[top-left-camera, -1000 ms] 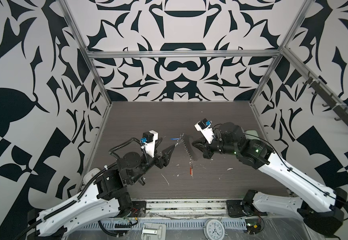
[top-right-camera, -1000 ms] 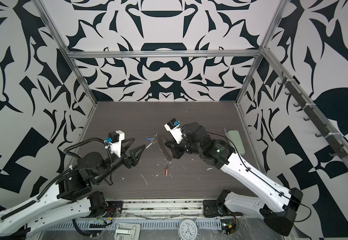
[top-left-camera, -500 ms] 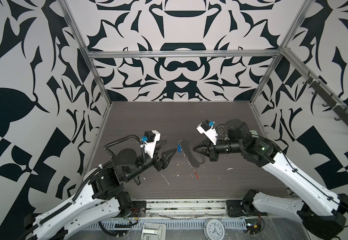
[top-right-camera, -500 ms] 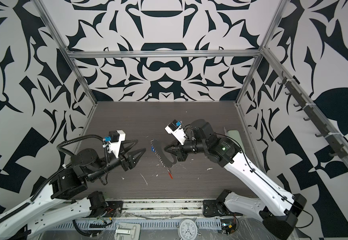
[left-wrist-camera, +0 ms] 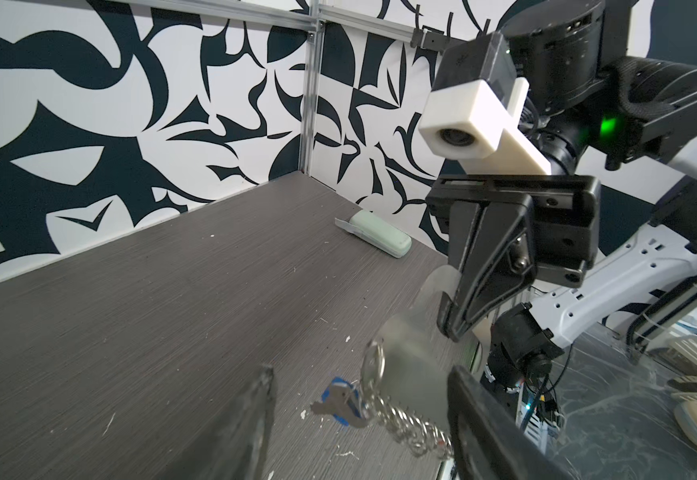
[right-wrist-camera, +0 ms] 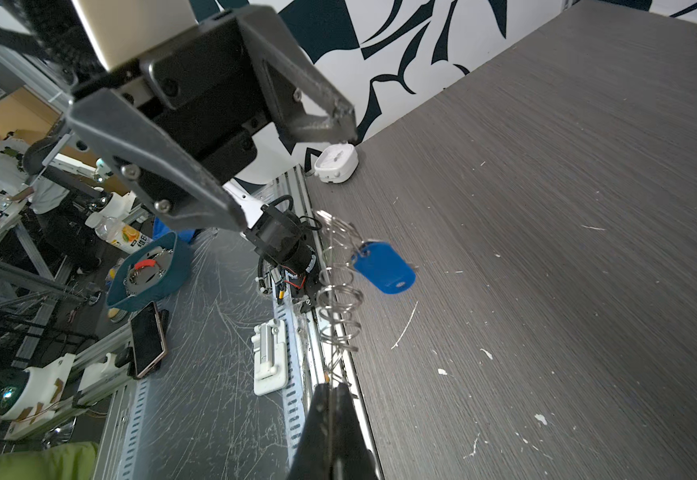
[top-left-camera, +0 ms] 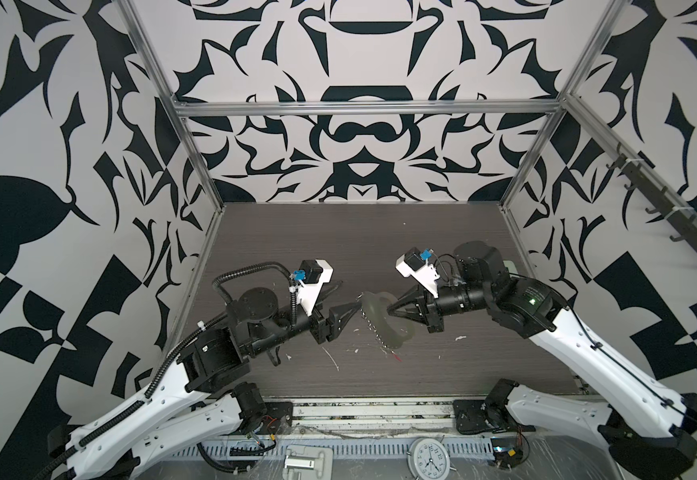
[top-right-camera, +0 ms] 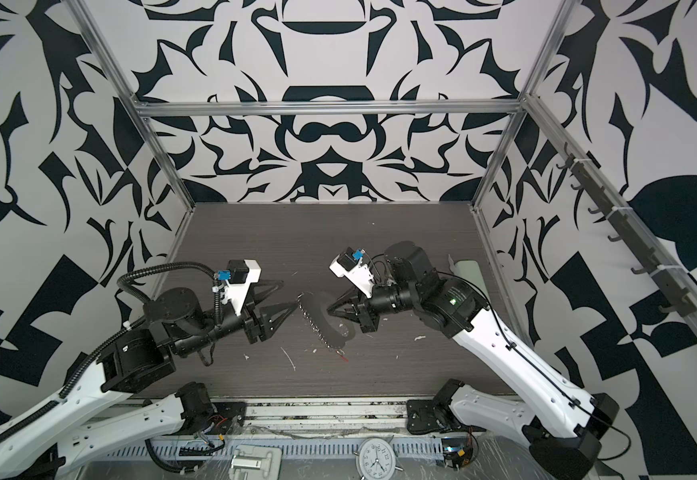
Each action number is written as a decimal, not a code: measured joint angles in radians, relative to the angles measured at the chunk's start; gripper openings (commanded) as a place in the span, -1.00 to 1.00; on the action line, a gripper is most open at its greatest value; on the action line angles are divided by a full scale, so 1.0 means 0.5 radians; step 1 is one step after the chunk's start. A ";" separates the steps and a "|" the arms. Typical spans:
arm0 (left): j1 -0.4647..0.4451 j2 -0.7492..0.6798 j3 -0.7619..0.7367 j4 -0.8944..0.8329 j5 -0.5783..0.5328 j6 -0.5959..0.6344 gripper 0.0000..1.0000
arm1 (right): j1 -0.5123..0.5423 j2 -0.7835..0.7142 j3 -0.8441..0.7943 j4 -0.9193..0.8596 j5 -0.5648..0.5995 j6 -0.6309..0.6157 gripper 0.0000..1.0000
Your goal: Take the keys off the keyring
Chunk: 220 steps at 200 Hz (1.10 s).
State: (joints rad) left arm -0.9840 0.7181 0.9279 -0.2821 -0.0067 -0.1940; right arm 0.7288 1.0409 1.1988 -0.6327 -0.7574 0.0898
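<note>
Above the middle of the bench [top-left-camera: 338,232], the right gripper [top-left-camera: 388,309] has its jaws pressed together on the pale-grey loop of the keyring [left-wrist-camera: 401,417], and I see the chain of silver rings hanging down from that loop. The blue-tagged key [right-wrist-camera: 384,268] dangles near the top of the chain. The red-tagged key [top-left-camera: 396,356] is a blurred streak at the lower end, and I cannot tell whether it touches the bench. Facing it, the left gripper [top-left-camera: 349,294] has its jaws spread just beside the chain, gripping nothing that I can make out. A pale-green case [left-wrist-camera: 374,239] lies well apart, by the wall.
</note>
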 measured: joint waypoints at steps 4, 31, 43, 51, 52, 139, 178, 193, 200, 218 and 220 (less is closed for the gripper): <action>0.026 0.015 0.006 -0.001 0.028 -0.004 0.36 | 0.000 0.000 -0.001 0.001 -0.011 -0.003 -1.00; 0.201 0.124 0.013 0.003 0.276 -0.064 0.25 | 0.000 -0.012 -0.012 0.003 -0.065 -0.018 -1.00; 0.265 0.154 0.008 0.028 0.411 -0.109 0.17 | -0.002 -0.016 -0.024 0.003 -0.066 -0.018 -1.00; 0.299 0.159 0.001 0.051 0.490 -0.136 0.11 | -0.005 -0.016 -0.031 0.008 -0.076 -0.019 -1.00; 0.302 0.159 0.000 0.053 0.496 -0.135 0.11 | -0.005 -0.016 -0.031 0.009 -0.077 -0.019 -1.00; 0.414 0.346 -0.040 0.256 1.118 -0.366 -0.25 | -0.006 -0.017 -0.093 0.116 -0.141 -0.002 -1.00; 0.414 0.319 -0.040 0.257 1.135 -0.401 -0.65 | -0.005 -0.025 -0.097 0.150 -0.124 0.015 -1.00; 0.410 0.298 -0.039 0.267 1.135 -0.404 -0.81 | -0.010 -0.031 -0.111 0.183 -0.111 0.041 -1.00; 0.408 0.288 -0.039 0.272 1.128 -0.412 -0.88 | -0.013 -0.038 -0.125 0.215 -0.117 0.056 -1.00; 0.407 0.269 -0.044 0.296 1.105 -0.453 -1.00 | -0.011 -0.058 -0.159 0.303 -0.113 0.107 -0.77; 0.407 0.268 -0.046 0.300 1.101 -0.456 -1.00 | -0.011 -0.060 -0.161 0.308 -0.112 0.111 -0.70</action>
State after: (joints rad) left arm -0.7807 0.8520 0.9051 -0.1322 0.5438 -0.4221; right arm 0.7235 1.0107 1.1183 -0.4786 -0.8135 0.1455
